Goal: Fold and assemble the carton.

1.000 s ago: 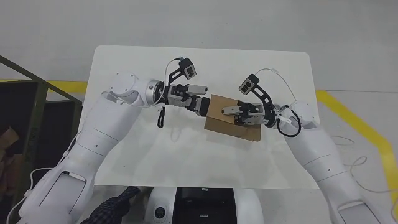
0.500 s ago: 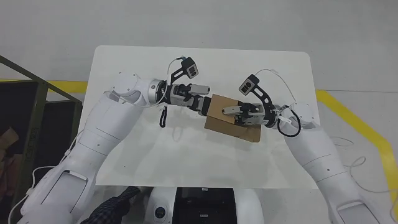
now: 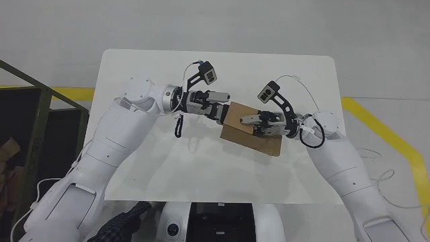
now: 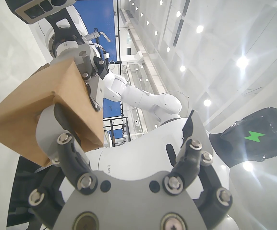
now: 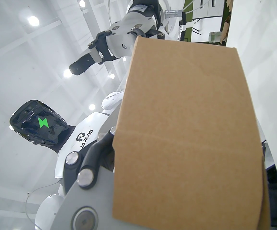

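The brown carton (image 3: 250,133) is held above the middle of the white table (image 3: 134,67), partly folded into a box shape. My right gripper (image 3: 255,120) sits on its upper side, shut on a panel; in the left wrist view one of its fingers (image 4: 93,92) lies flat along the carton (image 4: 32,111). My left gripper (image 4: 124,113) is at the carton's end toward the table's left, open wide. One of its fingers (image 4: 56,120) presses against the carton's corner, while the other stands free in the air. In the right wrist view the carton (image 5: 186,130) hides only one of that gripper's fingers.
A dark green frame (image 3: 30,101) with cardboard scraps stands off the table's left edge. Yellow floor tape (image 3: 376,124) runs past the right side. The table has bare surface all around the carton.
My left arm has shifted slightly to the right, closer against the carton's end. The right gripper and the carton have hardly moved.
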Motion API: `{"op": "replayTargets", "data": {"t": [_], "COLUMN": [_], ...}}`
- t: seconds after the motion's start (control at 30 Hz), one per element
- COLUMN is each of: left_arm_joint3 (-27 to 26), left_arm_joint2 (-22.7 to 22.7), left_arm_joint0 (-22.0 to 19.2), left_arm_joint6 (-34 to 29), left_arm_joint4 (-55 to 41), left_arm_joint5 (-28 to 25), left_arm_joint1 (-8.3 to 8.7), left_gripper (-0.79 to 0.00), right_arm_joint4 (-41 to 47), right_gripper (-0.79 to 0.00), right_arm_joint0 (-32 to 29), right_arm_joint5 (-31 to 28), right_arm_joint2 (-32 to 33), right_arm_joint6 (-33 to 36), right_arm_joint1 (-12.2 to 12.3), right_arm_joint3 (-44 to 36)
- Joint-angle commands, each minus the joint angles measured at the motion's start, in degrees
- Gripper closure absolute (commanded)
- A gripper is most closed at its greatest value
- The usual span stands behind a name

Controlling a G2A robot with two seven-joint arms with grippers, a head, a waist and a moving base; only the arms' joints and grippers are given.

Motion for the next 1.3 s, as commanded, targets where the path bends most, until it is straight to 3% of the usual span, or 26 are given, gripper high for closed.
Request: {"op": "replayTargets", "data": {"t": [0.0, 0.8, 1.27], "left_arm_joint3": [0.1, 0.3, -0.9], "left_arm_joint2": [0.0, 0.1, -5.5], "left_arm_joint0": [0.0, -0.3, 2.6], "left_arm_joint6": [0.0, 0.2, 0.2], "left_arm_joint4": [0.0, 0.0, 2.0], "left_arm_joint5": [0.0, -0.2, 0.4], "left_arm_joint1": [-0.05, -0.61, 0.99], "left_gripper": [-0.785, -0.785, -0.785], "right_arm_joint4": [0.1, 0.6, 1.8], "right_gripper": [0.000, 0.000, 0.000], "right_arm_joint0": [0.0, 0.1, -0.6], "right_arm_joint5": [0.1, 0.1, 0.7], "right_arm_joint2": [0.0, 0.5, 2.9], "right_arm_joint6": [0.1, 0.9, 3.5], "right_arm_joint1": [0.0, -0.5, 0.0], "right_arm_joint3": [0.0, 0.9, 1.0]}}
